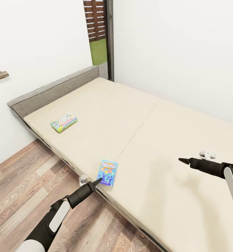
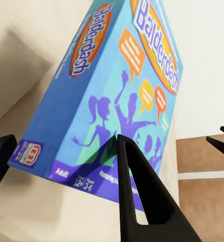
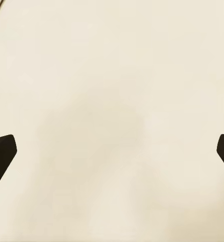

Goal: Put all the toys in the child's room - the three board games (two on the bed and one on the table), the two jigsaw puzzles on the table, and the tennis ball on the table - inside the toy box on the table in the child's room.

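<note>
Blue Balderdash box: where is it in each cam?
Head view: Balderdash box lies at the bed's near edge, at the left gripper tip.
Left wrist view: box looms large, just past the fingers.
Right wrist view: beige sheet, no box.
Shared landmark: the beige sheet.

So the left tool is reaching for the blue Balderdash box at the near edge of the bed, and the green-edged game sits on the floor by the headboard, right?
Not quite. The left tool is at the blue Balderdash box on the bed's near edge, but the green-edged game lies on the bed near the headboard, not on the floor. The head view shows it.
</note>
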